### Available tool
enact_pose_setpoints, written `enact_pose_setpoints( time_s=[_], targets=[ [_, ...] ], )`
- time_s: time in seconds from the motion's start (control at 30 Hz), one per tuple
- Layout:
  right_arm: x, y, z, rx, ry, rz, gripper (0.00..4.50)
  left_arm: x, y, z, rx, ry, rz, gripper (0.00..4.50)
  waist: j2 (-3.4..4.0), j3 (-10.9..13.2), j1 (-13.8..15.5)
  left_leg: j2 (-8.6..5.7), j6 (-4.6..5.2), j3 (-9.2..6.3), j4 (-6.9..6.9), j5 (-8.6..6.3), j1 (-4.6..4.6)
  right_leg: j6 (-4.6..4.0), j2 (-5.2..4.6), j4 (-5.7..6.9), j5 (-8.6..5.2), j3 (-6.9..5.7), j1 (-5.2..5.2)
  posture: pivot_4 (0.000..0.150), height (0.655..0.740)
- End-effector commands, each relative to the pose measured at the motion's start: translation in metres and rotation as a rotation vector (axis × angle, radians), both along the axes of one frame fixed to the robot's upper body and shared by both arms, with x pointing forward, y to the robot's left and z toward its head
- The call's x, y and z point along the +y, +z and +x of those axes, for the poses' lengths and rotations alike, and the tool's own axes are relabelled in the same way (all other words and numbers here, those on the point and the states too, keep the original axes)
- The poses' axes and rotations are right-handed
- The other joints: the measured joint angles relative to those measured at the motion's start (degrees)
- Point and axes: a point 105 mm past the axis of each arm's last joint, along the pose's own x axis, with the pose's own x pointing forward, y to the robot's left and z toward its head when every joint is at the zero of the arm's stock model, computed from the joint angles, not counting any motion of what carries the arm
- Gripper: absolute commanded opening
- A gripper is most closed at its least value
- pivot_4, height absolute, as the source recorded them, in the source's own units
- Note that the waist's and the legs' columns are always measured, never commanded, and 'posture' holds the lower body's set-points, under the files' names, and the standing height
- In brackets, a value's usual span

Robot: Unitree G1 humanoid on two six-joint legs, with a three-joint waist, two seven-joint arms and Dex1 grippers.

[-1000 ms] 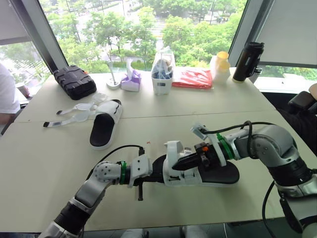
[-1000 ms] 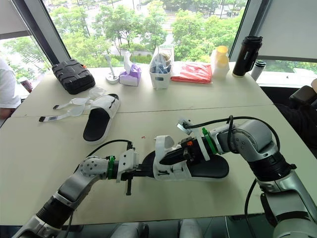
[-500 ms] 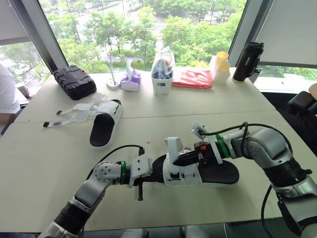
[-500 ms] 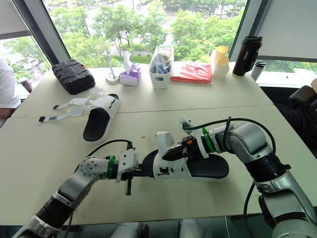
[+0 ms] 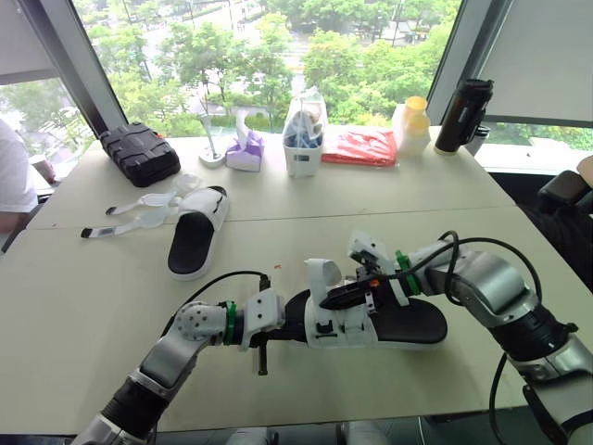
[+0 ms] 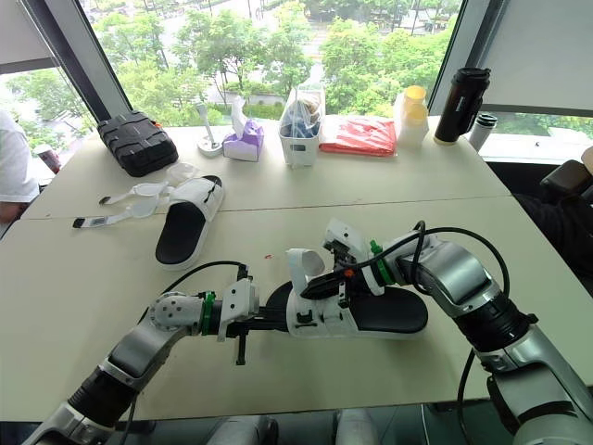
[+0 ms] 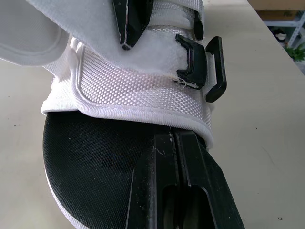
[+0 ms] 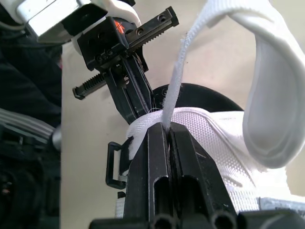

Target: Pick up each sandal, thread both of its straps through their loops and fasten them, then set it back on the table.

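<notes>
Two joined cream rectangular tabletops [image 5: 74, 278] fill the near scene. Dark-framed glass windows [image 5: 185, 46] line the far side, admitting daylight. A white roller blind [image 5: 547, 56] covers the far-right pane.

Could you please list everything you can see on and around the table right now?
near sandal: one, black sole, white straps, front centre
far sandal: one, black and white, left side, straps open
black case: one, far left
white stand: one, far edge
tissue box: one, purple, beside the stand
white container: one, far centre
red packet: one, right of the container
bottles: two it seems, yellow caps, far right
black flask: one, far right
table: one, beige
person's sleeve: one, white, left edge
left gripper: shut on near sandal's toe
right gripper: shut on its raised strap
</notes>
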Motion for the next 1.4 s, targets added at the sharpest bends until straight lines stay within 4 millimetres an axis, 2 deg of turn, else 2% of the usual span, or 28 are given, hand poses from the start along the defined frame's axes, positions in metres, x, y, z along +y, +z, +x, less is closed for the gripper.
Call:
enact_pose_setpoints(
  time_s=[0.03, 0.13, 0.3, 0.43, 0.73, 0.97, 1.4],
  targets=[
    [-0.003, 0.004, -0.002, -0.055, 0.033, -0.023, 0.05, 0.012, -0.047, -0.016, 0.154, 0.014, 0.153, 0.0, 0.0, 0.0, 0.01, 0.0, 0.0, 0.0, 0.0, 0.0, 0.0, 0.0, 0.0, 0.0, 0.0, 0.0, 0.0, 0.15, 0.74],
    [-0.003, 0.012, -0.002, -0.01, 0.008, 0.011, 0.05, 0.012, -0.047, -0.016, 0.154, 0.015, 0.153, 0.0, 0.0, 0.0, 0.02, 0.0, 0.0, -0.01, 0.0, 0.0, 0.0, -0.01, 0.0, 0.0, 0.0, 0.0, 0.0, 0.15, 0.74],
    [0.002, 0.034, -0.018, 0.146, 0.044, 0.093, 0.05, 0.013, -0.048, -0.016, 0.153, 0.016, 0.154, 0.0, 0.01, 0.0, 0.03, 0.0, 0.0, -0.01, 0.0, 0.0, -0.01, -0.02, 0.0, 0.0, 0.01, 0.01, -0.01, 0.15, 0.74],
    [0.004, 0.044, -0.024, 0.198, 0.054, 0.121, 0.05, 0.012, -0.047, -0.016, 0.152, 0.016, 0.153, 0.0, 0.01, 0.0, 0.05, 0.01, 0.0, -0.03, 0.0, 0.0, -0.03, -0.03, -0.01, 0.0, 0.0, 0.01, -0.01, 0.15, 0.74],
    [0.007, 0.041, -0.028, 0.215, 0.053, 0.113, 0.05, 0.012, -0.048, -0.016, 0.151, 0.017, 0.151, 0.0, 0.01, 0.01, 0.04, 0.0, 0.0, -0.02, 0.0, 0.0, -0.04, -0.02, -0.01, -0.01, 0.0, 0.0, -0.02, 0.15, 0.74],
    [0.006, 0.036, -0.02, 0.197, 0.023, 0.105, 0.05, 0.011, -0.048, -0.017, 0.152, 0.017, 0.15, 0.0, 0.01, 0.0, 0.03, 0.0, 0.0, -0.02, 0.0, 0.0, -0.03, -0.01, -0.01, -0.01, 0.0, 0.0, -0.02, 0.15, 0.74],
    [0.005, 0.026, -0.028, 0.236, 0.036, 0.083, 0.05, 0.012, -0.048, -0.017, 0.152, 0.02, 0.151, 0.0, 0.01, 0.01, 0.04, 0.0, 0.0, -0.02, 0.0, 0.0, -0.04, -0.01, -0.01, -0.01, 0.0, 0.0, -0.02, 0.15, 0.74]
  ],
)
